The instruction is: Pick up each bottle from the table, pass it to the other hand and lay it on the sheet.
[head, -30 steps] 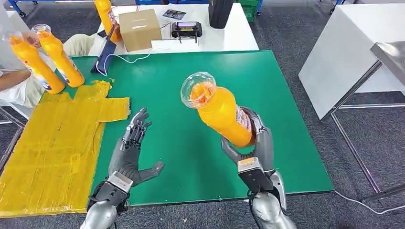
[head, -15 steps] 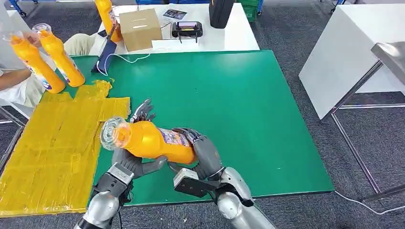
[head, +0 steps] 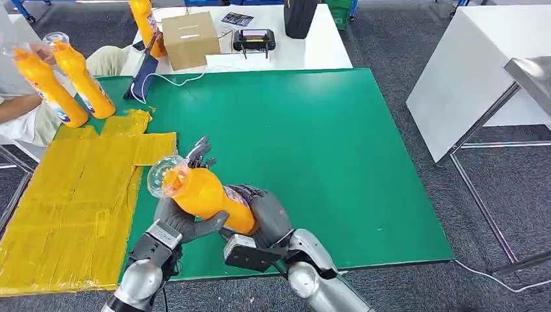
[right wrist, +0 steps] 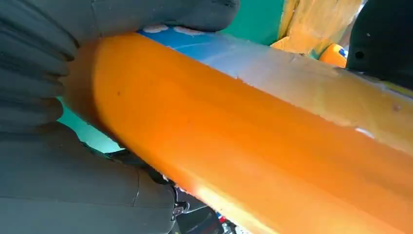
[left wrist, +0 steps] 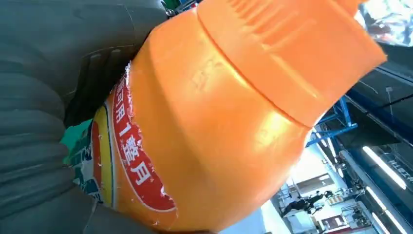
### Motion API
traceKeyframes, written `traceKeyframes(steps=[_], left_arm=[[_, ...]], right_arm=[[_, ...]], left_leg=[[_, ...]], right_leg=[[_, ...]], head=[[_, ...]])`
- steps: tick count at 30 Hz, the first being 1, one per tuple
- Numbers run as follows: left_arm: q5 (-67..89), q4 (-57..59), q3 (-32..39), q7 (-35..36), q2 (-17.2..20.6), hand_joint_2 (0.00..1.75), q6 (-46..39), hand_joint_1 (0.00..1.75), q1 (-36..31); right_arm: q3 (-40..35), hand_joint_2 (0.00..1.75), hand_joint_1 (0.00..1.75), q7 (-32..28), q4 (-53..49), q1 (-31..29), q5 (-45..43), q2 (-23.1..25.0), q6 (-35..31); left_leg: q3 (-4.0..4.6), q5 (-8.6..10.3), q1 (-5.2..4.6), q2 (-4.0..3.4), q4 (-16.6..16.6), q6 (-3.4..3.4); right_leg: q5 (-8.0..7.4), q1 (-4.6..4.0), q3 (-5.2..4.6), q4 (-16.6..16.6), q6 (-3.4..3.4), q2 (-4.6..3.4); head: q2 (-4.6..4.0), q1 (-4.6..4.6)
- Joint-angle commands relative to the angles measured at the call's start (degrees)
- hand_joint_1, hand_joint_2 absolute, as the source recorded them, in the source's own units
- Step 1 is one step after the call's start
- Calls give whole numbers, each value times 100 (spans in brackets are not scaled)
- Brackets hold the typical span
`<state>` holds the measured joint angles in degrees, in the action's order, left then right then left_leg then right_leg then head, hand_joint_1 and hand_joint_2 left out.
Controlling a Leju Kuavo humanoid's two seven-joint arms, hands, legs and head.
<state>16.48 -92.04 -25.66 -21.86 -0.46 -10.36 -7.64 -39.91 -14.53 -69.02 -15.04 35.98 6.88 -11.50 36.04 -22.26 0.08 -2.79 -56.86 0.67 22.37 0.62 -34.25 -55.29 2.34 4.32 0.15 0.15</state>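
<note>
Lower centre, the right hand (head: pixel 263 218) has brought the bottle (head: pixel 205 195) deeper into the left hand (head: pixel 179 218); both hold it.

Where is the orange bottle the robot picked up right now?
In the head view the orange bottle is low and left of centre over the green mat, between the left hand and right hand, just beside the yellow sheet.

both arms are shiny silver with rounded shells near the wrist. each robot hand is dark grey: left robot hand (head: pixel 175 218) has slim black fingers, right robot hand (head: pixel 263 214) looks chunkier. boxy wrist blocks wear a pale sticker (text too small to read). ribbed grey cover up close.
</note>
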Motion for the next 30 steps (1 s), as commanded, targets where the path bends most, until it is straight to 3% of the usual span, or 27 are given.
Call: traceKeyframes(steps=[1,7,8,9,10,11,13,14,16,19,20,22,23,25,26,30], left_arm=[[-48,445,-175,-22,-5,175,-14,175,-404],[-48,489,-173,-22,-2,175,-20,175,-454],[-49,497,-172,-22,0,175,-18,175,-475],[-49,505,-173,-21,-5,175,-21,175,-493],[-49,510,-180,-20,-18,175,-25,175,-526],[-12,509,-213,-42,-8,175,-38,175,-563],[118,470,-223,-46,-2,175,-173,175,-603],[351,415,-189,-20,24,175,-409,175,-637],[493,333,-159,38,95,175,-487,175,-649],[1743,249,19,264,270,175,-1394,175,-818],[2385,331,120,668,356,175,-1573,175,-915],[2365,361,192,701,412,175,-1533,175,-1002],[2974,655,135,1435,650,175,-1005,175,-1310],[3253,1121,329,1605,700,175,-1028,175,-1714],[4137,1571,319,1972,773,175,-1034,175,-2077],[4150,1726,352,1917,730,175,-1011,175,-2193]], right_arm=[[-256,175,175,6,455,-157,-28,-124,44],[-164,175,173,-4,326,-119,-96,-123,-39],[-107,175,140,-17,276,-103,-136,-106,-100],[-86,175,129,-26,247,-101,-150,-101,-126],[-70,175,52,-28,201,-113,-160,-101,-135],[-9,175,2,-81,114,-94,-203,-89,-235],[84,175,0,-103,-94,-41,-276,-112,-323],[344,175,0,28,-284,42,-211,-66,-817],[443,175,0,104,-586,110,-264,-146,-821],[1007,175,0,-67,-1544,430,-668,-322,-1079],[1263,175,0,-262,-1949,621,-893,-335,-1240],[1356,175,0,-249,-2234,741,-949,-435,-1156],[1504,175,0,-324,-2582,909,-1111,-498,-1129],[1650,175,0,-429,-3004,1067,-1473,-587,-859],[1743,175,0,-563,-3235,1164,-1646,-572,-775],[1738,175,0,-544,-3287,1190,-1645,-547,-745]], left_leg=[[-11,-3,5,20,3,-3],[-10,-3,4,19,3,-3],[-21,-8,6,31,2,-4],[-15,-5,5,25,2,-3],[-11,-4,4,22,1,-3],[-18,-9,7,31,-1,-4],[-7,-2,2,23,2,-2],[-15,-7,5,34,0,-3],[-13,-10,6,39,-7,-3],[-10,-9,4,46,-8,-4],[-5,-6,3,37,-8,-3],[-6,-7,4,42,-7,-4],[-16,-13,7,54,-9,-6],[-3,-1,4,45,-4,-4],[-12,-7,7,64,-9,-8],[-12,-4,6,41,-6,-6]], right_leg=[[5,-1,16,5,-4,-8],[5,0,14,3,-4,-9],[11,0,26,3,-7,-16],[8,-1,19,3,-5,-11],[6,0,15,2,-4,-9],[12,0,24,1,-6,-15],[6,1,10,0,-3,-5],[12,1,21,0,-5,-10],[16,1,21,-6,-6,-10],[18,3,19,-10,-6,-6],[13,2,13,-8,-4,-4],[15,2,17,-8,-5,-3],[23,2,27,-11,-8,-7],[11,0,15,-5,-5,8],[21,1,25,-13,-10,6],[11,0,18,-7,-8,-7]], head=[[0,0],[0,0],[0,0],[0,0],[0,0],[0,2],[0,0],[0,2],[0,0],[0,0],[0,2],[0,0],[0,0],[0,2],[0,-2],[0,2]])
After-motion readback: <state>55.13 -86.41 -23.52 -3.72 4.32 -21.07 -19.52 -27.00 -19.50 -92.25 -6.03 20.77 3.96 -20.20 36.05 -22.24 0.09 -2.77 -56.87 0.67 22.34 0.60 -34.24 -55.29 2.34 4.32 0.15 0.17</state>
